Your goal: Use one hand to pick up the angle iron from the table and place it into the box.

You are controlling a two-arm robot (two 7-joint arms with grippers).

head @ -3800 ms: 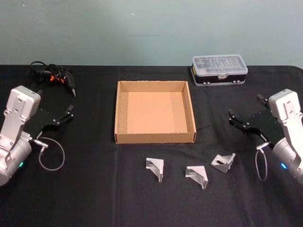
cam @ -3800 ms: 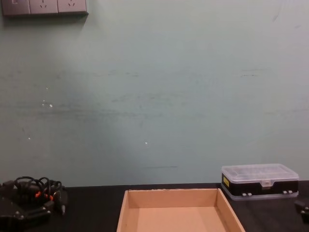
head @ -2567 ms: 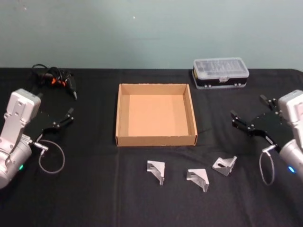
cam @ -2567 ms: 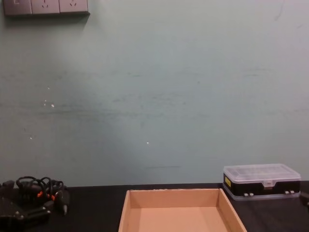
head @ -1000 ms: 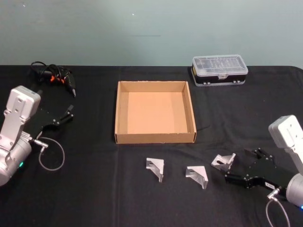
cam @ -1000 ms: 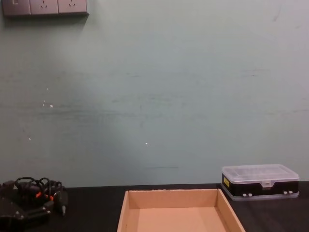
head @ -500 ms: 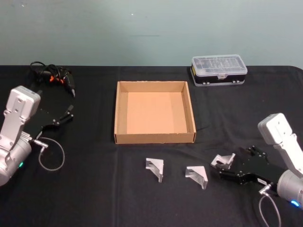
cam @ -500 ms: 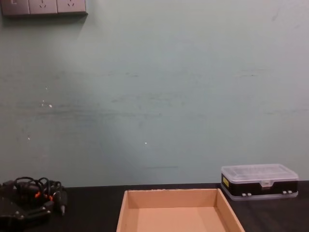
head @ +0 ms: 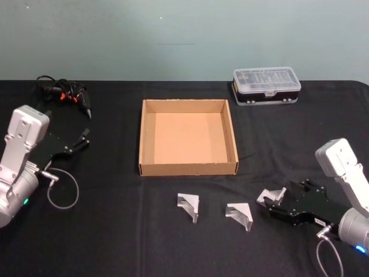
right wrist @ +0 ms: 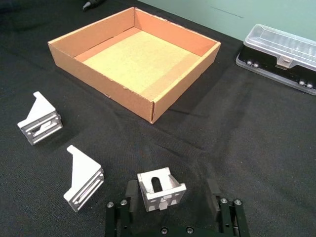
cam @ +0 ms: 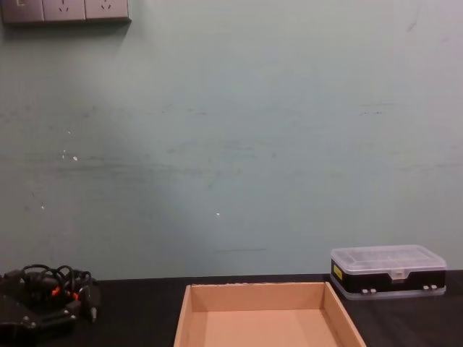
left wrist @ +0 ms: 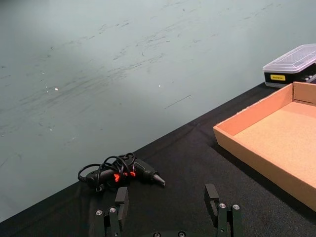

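Three silver angle irons lie on the black table [head: 115, 231] in front of the tan box [head: 187, 168]: one on the left [head: 188, 206], one in the middle [head: 240, 214], one on the right [head: 271, 198]. My right gripper [head: 275, 203] is low at the rightmost one and open. In the right wrist view that angle iron [right wrist: 160, 188] sits between the spread fingers [right wrist: 131, 196] of my right gripper [right wrist: 173, 197], apart from both. The other two [right wrist: 85, 178] [right wrist: 40, 120] lie beyond it, before the box [right wrist: 103, 84]. My left gripper [head: 78, 143] rests open at the table's left.
A clear-lidded plastic case [head: 267, 85] stands behind the box on the right. A black tool with coiled cable and orange marks [head: 63, 95] lies at the back left, ahead of my left gripper [left wrist: 167, 200]. The box floor is bare.
My right arm came down from beside the box and slid toward the front of the table until its open fingers straddle the rightmost angle iron. The left arm and the irons stayed put.
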